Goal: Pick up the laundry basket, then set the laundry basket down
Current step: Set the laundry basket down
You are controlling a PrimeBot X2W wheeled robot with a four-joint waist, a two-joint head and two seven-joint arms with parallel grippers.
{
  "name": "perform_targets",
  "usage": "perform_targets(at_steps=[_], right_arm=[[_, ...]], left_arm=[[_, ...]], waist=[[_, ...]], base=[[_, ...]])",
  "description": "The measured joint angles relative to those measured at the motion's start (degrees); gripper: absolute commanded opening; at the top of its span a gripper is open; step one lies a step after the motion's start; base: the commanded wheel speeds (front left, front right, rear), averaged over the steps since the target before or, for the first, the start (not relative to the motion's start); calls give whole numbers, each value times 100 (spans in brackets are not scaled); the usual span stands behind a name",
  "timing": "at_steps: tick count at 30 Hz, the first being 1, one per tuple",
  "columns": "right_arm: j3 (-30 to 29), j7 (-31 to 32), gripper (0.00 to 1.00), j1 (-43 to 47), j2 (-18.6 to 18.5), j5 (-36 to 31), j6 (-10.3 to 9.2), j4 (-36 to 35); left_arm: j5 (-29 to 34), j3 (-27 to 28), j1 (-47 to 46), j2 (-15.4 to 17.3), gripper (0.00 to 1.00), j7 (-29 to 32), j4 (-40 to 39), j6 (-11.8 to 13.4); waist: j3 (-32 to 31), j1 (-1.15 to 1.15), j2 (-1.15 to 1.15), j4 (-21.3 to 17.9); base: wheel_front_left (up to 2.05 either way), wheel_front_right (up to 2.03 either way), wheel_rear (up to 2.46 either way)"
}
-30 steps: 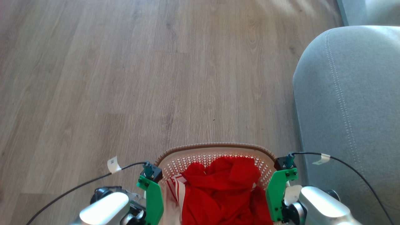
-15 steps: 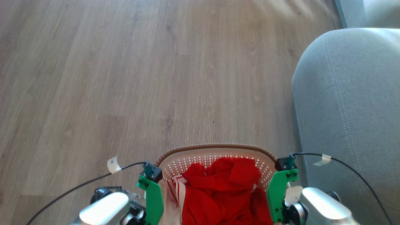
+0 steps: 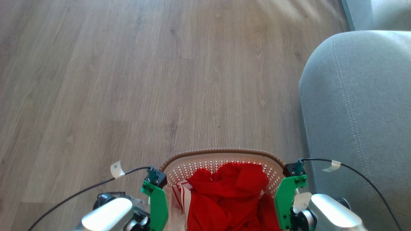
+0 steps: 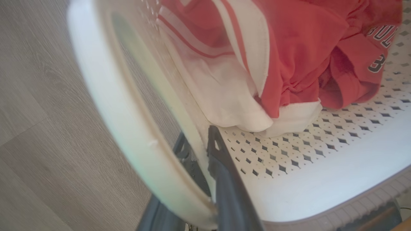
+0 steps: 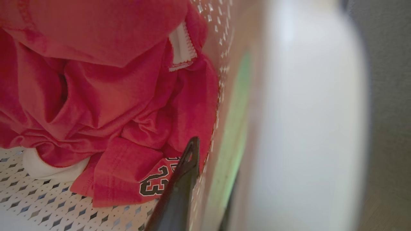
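The laundry basket point(image 3: 221, 150), cream with a brown woven-look rim, sits at the bottom middle of the head view between my two wrists. It holds red and white clothes point(image 3: 231, 192). In the left wrist view my left gripper point(image 4: 197, 142) is shut on the basket's perforated wall point(image 4: 289, 154), one finger inside and one outside, beside the white handle point(image 4: 106, 96). My right gripper point(image 5: 212, 166) is shut on the opposite wall, its inner finger point(image 5: 189, 160) against a red jersey point(image 5: 112, 106). Whether the basket touches the floor is hidden.
A grey sofa arm point(image 3: 359, 112) stands close to the basket's right side. Wood-look floor point(image 3: 128, 80) stretches ahead and to the left. Black cables point(image 3: 96, 186) run from both wrists.
The whole head picture has slid down slightly, so the camera moved. Both grippers keep the same hold on the basket walls.
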Motion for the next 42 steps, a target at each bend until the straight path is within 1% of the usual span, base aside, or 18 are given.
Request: perform_targets(at_steps=[9, 11, 17, 23, 27, 31, 36, 37, 42], right_arm=[[-86, 49, 0, 1, 0, -104, -1, -71], [-112, 51, 0, 1, 0, -142, -41, -103], [-214, 91, 0, -1, -23, -243, -41, -219], [-363, 75, 0, -36, -82, -352, -42, -371], [-465, -58, 0, -144, -137, -435, -42, -460], [-595, -269, 0, -385, -156, -557, -42, -487], [-665, -609, 0, -692, -185, -721, -48, -520], [-744, -705, 0, -804, -187, -746, -49, -513], [-799, -944, 0, -1185, -200, -878, -51, -437]], left_arm=[[0, 0, 2, 0, 0, -21, 0, 0], [0, 2, -1, 0, 0, -36, 0, 0], [9, 5, -41, -11, 0, -96, 7, 0], [27, 2, -241, -93, 0, -181, 93, 0], [82, 2, -431, -200, 0, -386, 252, 0], [129, 12, -725, -357, 0, -758, 550, -2], [394, 32, -1127, -666, 0, -1301, 1157, -38], [415, 60, -1289, -795, 0, -1448, 1381, -52], [422, 107, -1684, -1035, 0, -1773, 1847, -57]], waist=[[40, 0, 0, -5], [99, 0, 0, -6], [379, 0, 0, -10], [755, 0, 0, -10], [1071, 0, 0, -11], [1446, 0, 0, -11], [1989, 1, 0, 2], [2224, 1, 0, 12], [2834, 2, 0, 28]], base=[[0, 0, 0], [0, 0, 0], [0, 0, 0], [0, 0, 0], [0, 0, 0], [0, 0, 0], [0, 0, 0], [0, 0, 0], [0, 0, 0]])
